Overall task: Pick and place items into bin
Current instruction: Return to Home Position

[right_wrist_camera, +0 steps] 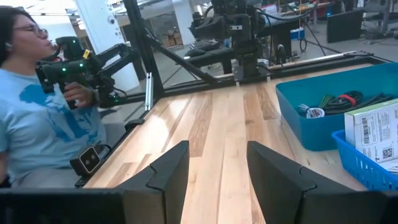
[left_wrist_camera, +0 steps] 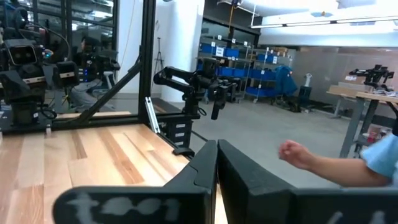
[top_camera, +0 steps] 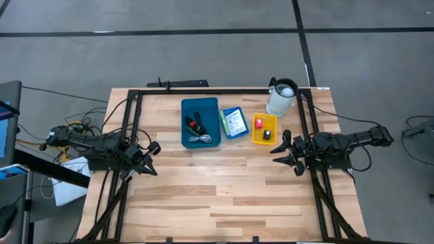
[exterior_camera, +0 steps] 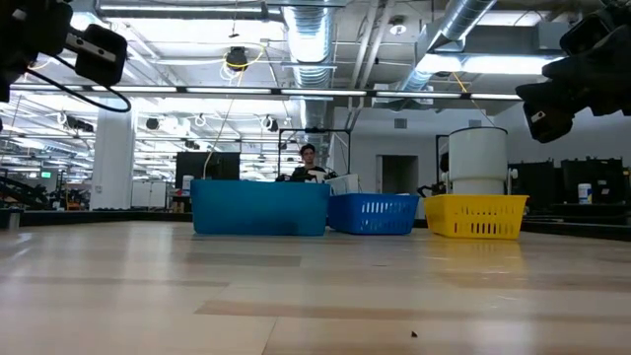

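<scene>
Left pincer hangs above the table close to its left edge, and the left wrist view shows its two dark fingers drawn almost together, gripping nothing. Right pincer hangs near the right edge, level with the left one; its fingers stand well apart in the right wrist view and hold nothing. Three containers sit side by side along the far edge. Nearest the middle is a dark blue bin holding black cables, a small red piece and a coiled white cable. Just to its right is a blue basket with a white printed box lying in it. Next is a yellow basket holding a red piece and a black piece. A white jug stands upright by the far right corner, just behind the yellow basket. The rest of the wooden table top carries nothing loose. Beyond the left edge, the right wrist view shows a person in a light blue shirt holding a dark device with green lights.
</scene>
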Motion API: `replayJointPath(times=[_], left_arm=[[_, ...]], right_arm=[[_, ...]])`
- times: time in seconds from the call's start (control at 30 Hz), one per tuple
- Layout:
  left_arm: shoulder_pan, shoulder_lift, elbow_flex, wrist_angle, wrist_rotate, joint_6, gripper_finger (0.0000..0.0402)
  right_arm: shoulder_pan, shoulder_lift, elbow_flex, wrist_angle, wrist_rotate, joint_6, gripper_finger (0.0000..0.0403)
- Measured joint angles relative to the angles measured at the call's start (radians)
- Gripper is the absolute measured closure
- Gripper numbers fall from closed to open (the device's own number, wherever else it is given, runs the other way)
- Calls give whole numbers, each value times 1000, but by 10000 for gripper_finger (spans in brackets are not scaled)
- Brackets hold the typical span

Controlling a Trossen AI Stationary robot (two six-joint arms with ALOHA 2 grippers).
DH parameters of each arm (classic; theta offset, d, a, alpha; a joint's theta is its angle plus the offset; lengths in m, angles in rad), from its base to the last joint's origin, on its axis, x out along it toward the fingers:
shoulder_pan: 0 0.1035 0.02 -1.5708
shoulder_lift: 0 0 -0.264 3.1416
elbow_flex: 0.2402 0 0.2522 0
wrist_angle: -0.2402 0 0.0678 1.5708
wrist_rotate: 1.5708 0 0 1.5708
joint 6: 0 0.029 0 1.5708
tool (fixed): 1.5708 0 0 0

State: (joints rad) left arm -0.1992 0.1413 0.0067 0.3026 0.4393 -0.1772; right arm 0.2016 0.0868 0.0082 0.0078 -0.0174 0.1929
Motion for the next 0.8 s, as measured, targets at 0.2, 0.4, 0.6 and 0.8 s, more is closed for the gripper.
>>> replayJointPath(times=[0.2, 0.4, 0.6, 0.8], left_arm=[[0, 0, 0, -45, -28, -1, 401], [0, 0, 0, -158, -78, -2, 401], [0, 10, 6, -235, -169, -3, 401], [0, 10, 8, -257, -275, -3, 401]], right_arm=[[0, 0, 0, 0, 0, 0, 249], [0, 0, 0, 0, 0, 0, 249], [0, 0, 0, 0, 0, 0, 248], [0, 0, 0, 0, 0, 0, 250]])
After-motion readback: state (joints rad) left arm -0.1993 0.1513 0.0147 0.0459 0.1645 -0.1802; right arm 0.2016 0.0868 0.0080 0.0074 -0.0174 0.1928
